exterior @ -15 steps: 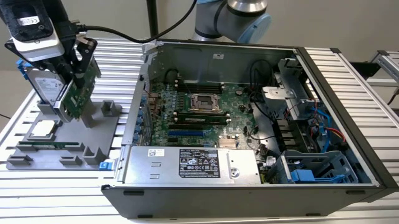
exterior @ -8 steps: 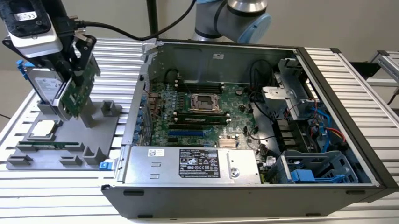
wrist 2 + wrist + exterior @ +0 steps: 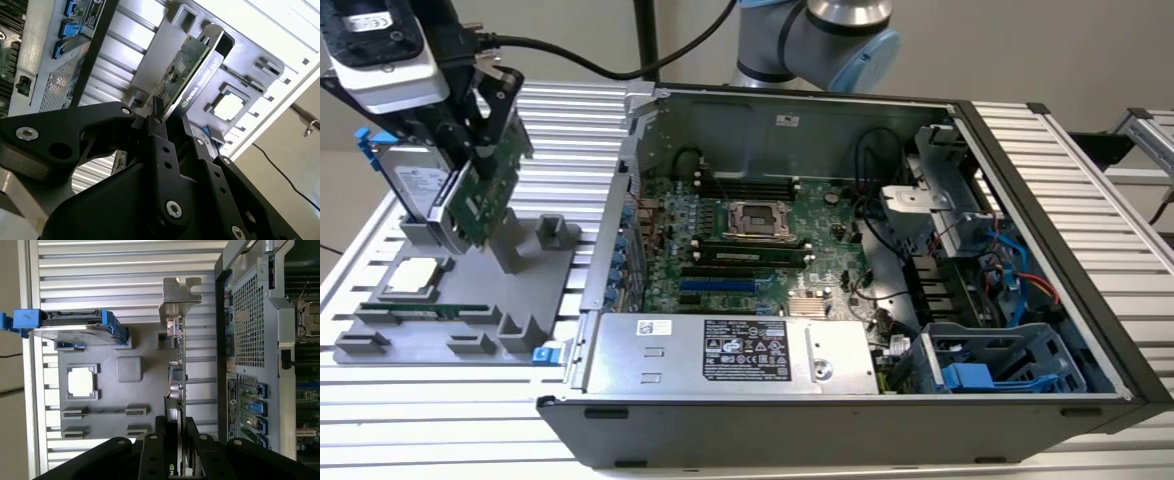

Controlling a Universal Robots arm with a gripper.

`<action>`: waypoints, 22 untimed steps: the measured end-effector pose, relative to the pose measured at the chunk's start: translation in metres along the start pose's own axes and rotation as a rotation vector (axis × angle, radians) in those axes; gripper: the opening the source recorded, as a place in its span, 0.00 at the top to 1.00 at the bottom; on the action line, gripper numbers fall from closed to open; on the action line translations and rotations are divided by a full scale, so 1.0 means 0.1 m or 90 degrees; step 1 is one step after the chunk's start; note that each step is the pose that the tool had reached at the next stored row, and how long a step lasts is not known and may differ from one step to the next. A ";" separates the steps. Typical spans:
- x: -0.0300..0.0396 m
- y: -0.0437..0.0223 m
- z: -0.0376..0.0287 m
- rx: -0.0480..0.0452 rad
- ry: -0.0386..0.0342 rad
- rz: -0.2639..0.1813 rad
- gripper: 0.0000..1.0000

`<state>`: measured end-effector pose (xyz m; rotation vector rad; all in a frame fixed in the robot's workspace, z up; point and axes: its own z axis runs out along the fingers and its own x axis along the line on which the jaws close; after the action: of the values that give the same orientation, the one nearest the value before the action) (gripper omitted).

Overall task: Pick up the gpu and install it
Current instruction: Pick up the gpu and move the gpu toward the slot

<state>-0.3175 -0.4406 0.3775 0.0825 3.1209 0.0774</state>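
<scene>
In the exterior view the gpu (image 3: 487, 195), a green card, stands on edge at that view's left, over the grey holder tray (image 3: 520, 300). My gripper (image 3: 478, 150) is shut on its upper part, one black finger on each face. Both wrist views look along the card: the gpu (image 3: 179, 365) runs edge-on away from my gripper (image 3: 176, 437), with its silver bracket (image 3: 180, 295) at the far end in the first. In the second wrist view the gpu (image 3: 189, 75) sticks out from my gripper (image 3: 167, 127). I cannot tell whether its lower edge still rests in the holder.
On the tray are a silver hard drive with blue rails (image 3: 411, 185), a processor chip (image 3: 411, 277) and a thin memory stick (image 3: 427, 310). The open computer case (image 3: 1067, 250) lies at the exterior view's right, with its motherboard (image 3: 747, 240) and power supply (image 3: 734, 350) exposed.
</scene>
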 end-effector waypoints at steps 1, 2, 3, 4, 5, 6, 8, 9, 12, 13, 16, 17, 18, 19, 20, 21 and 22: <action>0.000 0.000 -0.009 0.0000 0.0000 0.000 1.00; 0.000 0.001 -0.017 0.0000 -0.0001 0.000 1.00; 0.000 0.001 -0.026 0.0000 0.0000 0.000 1.00; -0.001 0.002 -0.035 0.0000 0.0001 0.000 1.00; -0.001 0.002 -0.045 0.0001 0.0000 0.000 1.00; -0.001 0.002 -0.054 0.0001 0.0001 0.000 1.00; -0.001 0.004 -0.073 0.0000 0.0000 0.000 1.00; -0.001 0.004 -0.082 0.0000 0.0000 0.000 1.00; -0.002 0.005 -0.109 0.0000 0.0000 0.000 1.00; -0.002 0.006 -0.118 0.0000 0.0000 0.000 1.00; -0.003 0.007 -0.144 0.0000 0.0000 0.000 1.00; -0.002 0.008 -0.153 0.0000 0.0000 0.000 1.00; -0.003 0.008 -0.161 0.0000 0.0000 0.000 1.00; -0.003 0.008 -0.171 0.0000 0.0000 0.000 1.00; -0.003 0.009 -0.180 0.0000 0.0000 0.000 1.00; -0.003 0.009 -0.189 0.0000 0.0000 0.000 1.00; -0.003 0.010 -0.198 0.0000 0.0000 0.000 1.00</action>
<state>-0.3175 -0.4406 0.3973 0.0825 3.1208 0.0775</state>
